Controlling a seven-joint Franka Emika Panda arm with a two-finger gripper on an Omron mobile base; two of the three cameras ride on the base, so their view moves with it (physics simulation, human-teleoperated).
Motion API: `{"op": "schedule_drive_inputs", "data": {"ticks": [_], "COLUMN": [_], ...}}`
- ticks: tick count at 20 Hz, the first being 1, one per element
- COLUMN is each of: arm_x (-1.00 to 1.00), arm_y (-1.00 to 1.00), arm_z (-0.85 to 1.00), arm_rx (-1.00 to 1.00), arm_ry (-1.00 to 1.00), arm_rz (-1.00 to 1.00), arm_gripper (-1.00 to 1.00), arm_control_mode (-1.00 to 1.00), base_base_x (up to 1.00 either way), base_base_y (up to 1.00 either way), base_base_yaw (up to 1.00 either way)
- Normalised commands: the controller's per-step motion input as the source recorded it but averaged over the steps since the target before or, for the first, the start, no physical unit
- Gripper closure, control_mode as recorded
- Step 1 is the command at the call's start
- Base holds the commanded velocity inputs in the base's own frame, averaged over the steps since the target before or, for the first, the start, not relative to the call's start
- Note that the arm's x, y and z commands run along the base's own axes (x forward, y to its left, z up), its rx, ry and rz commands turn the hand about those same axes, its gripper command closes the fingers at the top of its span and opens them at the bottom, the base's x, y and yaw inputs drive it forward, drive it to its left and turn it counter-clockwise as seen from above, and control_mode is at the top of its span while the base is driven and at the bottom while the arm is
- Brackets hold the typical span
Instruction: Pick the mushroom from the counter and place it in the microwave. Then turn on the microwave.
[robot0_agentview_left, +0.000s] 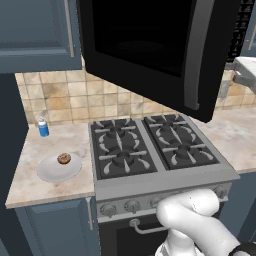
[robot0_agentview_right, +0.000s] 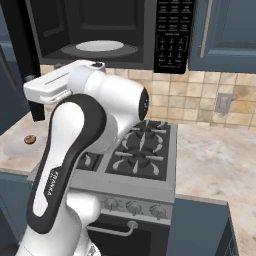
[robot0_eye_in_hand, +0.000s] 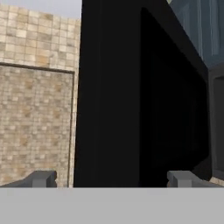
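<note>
Closest in, the gripper (robot0_eye_in_hand: 111, 178) has its two fingers (robot0_eye_in_hand: 41, 178) spread as wide as they go, with nothing between them. Both tips poke up at the bottom of the hand view, one on each side.

Right past the fingers is the microwave (robot0_agentview_right: 107, 30), and its door (robot0_agentview_left: 150, 47) is swung open. In the hand view the black door (robot0_eye_in_hand: 140, 96) stands dead ahead of the gap between the tips, at an angle, with tan tiled wall (robot0_eye_in_hand: 37, 96) off beyond the left tip. From the right base view you can see into the cavity, where a pale round plate (robot0_agentview_right: 100, 46) sits, and the button keypad (robot0_agentview_right: 172, 30) runs down the right side. I can't tell whether the fingers touch the door or just sit close to it.

Well below the fingers is the black gas stove (robot0_agentview_left: 150, 145), straight under the microwave.

The mushroom (robot0_agentview_left: 63, 159) isn't anywhere near the fingers. It's down on the counter (robot0_agentview_left: 30, 187) to the left of the stove, resting on a white plate (robot0_agentview_left: 52, 171), toward the plate's far edge. Behind the plate, against the tiled backsplash, there's a small blue bottle (robot0_agentview_left: 43, 128) with a white cap, standing upright.
</note>
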Motion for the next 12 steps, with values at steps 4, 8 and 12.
{"op": "schedule_drive_inputs", "data": {"ticks": [4,8,12], "arm_x": [0.32,0.29,0.27], "arm_y": [0.00,0.00,0.01], "arm_z": [-0.01,-0.03,-0.04], "arm_rx": [0.00,0.00,0.00], "arm_ry": [0.00,0.00,0.00], "arm_rz": [0.15,0.14,0.12], "arm_gripper": [-1.00,-1.00,-1.00], "arm_control_mode": [-1.00,-1.00,-1.00], "base_base_x": [0.00,0.00,0.00], "base_base_y": [0.00,0.00,0.00], "base_base_yaw": [0.00,0.00,0.00]}}
